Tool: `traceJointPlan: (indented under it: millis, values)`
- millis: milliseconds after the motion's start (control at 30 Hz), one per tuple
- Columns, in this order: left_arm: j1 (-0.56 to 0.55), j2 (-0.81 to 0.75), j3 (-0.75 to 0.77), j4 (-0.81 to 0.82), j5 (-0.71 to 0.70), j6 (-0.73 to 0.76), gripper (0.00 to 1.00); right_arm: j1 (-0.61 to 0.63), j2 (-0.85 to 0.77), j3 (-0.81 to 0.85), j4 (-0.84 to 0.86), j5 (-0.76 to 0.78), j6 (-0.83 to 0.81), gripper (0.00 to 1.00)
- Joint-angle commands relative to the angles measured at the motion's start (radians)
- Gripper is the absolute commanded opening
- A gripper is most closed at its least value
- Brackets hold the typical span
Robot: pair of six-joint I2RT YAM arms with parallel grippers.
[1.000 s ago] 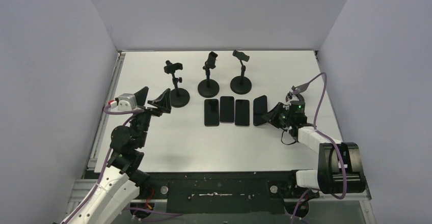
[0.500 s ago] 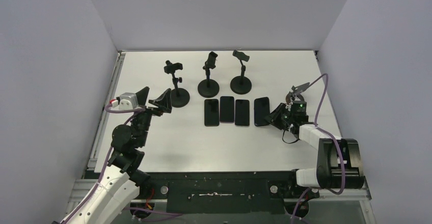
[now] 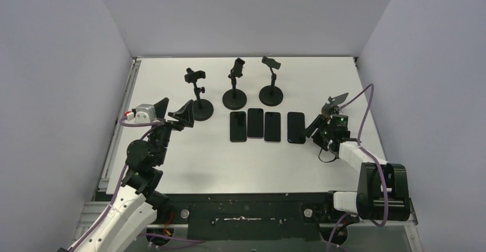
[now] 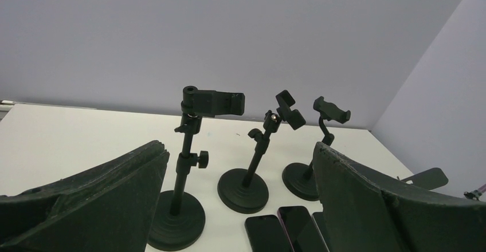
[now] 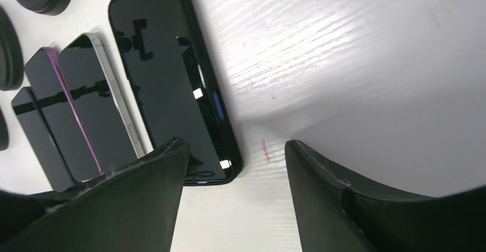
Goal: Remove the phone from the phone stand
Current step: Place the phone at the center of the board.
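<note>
Three black phone stands (image 3: 199,100) (image 3: 235,86) (image 3: 271,85) stand in a row at the back, all with empty clamps. Several dark phones lie flat side by side in front of them. The rightmost phone (image 3: 296,127) (image 5: 172,74) rests flat on the table. My right gripper (image 3: 324,117) (image 5: 235,149) sits low just right of it. It is open with the phone's near end and some bare table showing between its fingers, and its left finger overlaps the phone's near corner. My left gripper (image 3: 173,112) (image 4: 240,149) hovers open and holds nothing, facing the left stand (image 4: 189,172).
The other phones (image 3: 237,126) (image 3: 255,123) (image 3: 272,126) lie close together left of the released one. White walls enclose the table on the left, back and right. A purple cable (image 3: 367,100) loops above the right arm.
The right gripper has opened and let go of the rightmost phone, which went from tilted to flat on the table. The right arm drew slightly right. The left arm stayed still.
</note>
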Motion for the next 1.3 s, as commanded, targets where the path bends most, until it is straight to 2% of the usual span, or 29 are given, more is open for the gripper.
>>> traceJointPlan:
  millis: [0,267,500,667,900,1267]
  values:
    - [-0.007,-0.001,0.004,0.035,0.013,-0.004,0.96,-0.008,-0.031,0.004,-0.114,0.140,-0.046,0.66]
    - [-0.013,-0.003,0.005,0.033,0.013,-0.007,0.96,0.040,0.042,0.061,0.038,0.107,-0.033,0.65]
    - [-0.022,-0.013,0.005,0.032,0.019,-0.008,0.96,0.074,0.164,0.135,0.073,0.131,-0.033,0.64]
    - [-0.025,-0.016,0.005,0.031,0.020,-0.008,0.96,0.092,0.235,0.176,0.088,0.119,-0.043,0.60]
    - [-0.027,-0.018,0.006,0.030,0.020,-0.007,0.96,0.157,0.262,0.186,0.104,0.111,-0.031,0.57]
    - [-0.026,-0.012,0.008,0.030,0.026,-0.010,0.96,0.202,0.267,0.164,0.152,0.087,0.079,0.54]
